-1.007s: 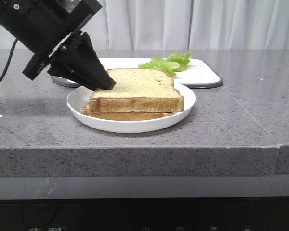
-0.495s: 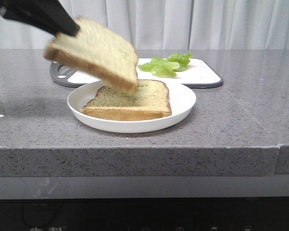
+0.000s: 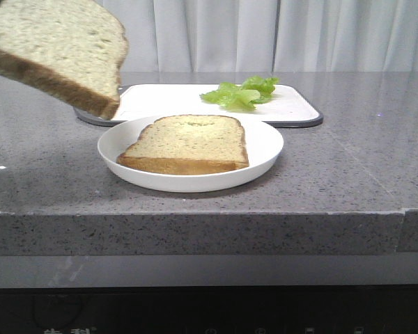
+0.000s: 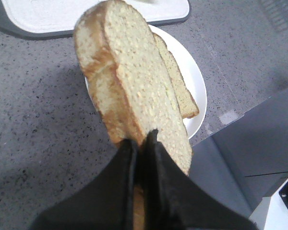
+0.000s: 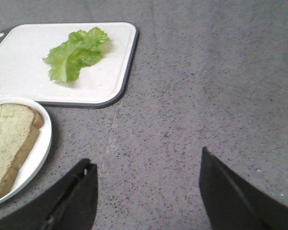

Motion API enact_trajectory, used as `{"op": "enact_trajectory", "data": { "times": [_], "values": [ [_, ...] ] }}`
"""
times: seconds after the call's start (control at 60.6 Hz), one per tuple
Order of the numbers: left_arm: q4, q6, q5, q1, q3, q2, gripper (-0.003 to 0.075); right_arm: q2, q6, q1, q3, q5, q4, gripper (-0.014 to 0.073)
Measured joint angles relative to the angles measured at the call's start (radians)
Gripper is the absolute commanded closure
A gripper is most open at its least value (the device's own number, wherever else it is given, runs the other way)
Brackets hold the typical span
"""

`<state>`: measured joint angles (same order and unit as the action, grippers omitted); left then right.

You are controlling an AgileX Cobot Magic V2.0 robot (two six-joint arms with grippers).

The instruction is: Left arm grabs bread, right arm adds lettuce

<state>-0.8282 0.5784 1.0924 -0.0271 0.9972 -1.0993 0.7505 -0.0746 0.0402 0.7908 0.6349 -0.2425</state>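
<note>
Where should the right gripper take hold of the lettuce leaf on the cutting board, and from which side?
Probably from above. The lettuce lies flat on the white cutting board, so a side approach has nothing to catch. Close the open right gripper across the leaf's narrower width near its middle, where the ruffled folds rise and give something to pinch.
</note>
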Motion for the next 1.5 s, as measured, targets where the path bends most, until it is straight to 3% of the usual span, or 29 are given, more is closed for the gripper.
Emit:
{"op": "enact_trajectory", "data": {
  "times": [0.38, 0.611, 1.155, 1.502],
  "values": [
    [0.007, 0.0, 0.023, 0.011, -0.018, 0.111, 0.0741, 0.506, -0.29, 0.0, 0.257, 0.021, -0.384, 0.016],
    [0.007, 0.0, 0.023, 0.011, -0.018, 0.111, 0.0741, 0.806, -0.427, 0.0, 0.475, 0.047, -0.552, 0.016],
    [0.007, 0.0, 0.025, 0.011, -0.018, 0.111, 0.0741, 1.34, -0.485, 0.0, 0.988, 0.173, -0.678, 0.016],
    [0.007, 0.0, 0.025, 0.011, -0.018, 0.111, 0.0741, 1.489, -0.529, 0.002, 1.121, 0.225, -0.799, 0.0185]
  ]
}}
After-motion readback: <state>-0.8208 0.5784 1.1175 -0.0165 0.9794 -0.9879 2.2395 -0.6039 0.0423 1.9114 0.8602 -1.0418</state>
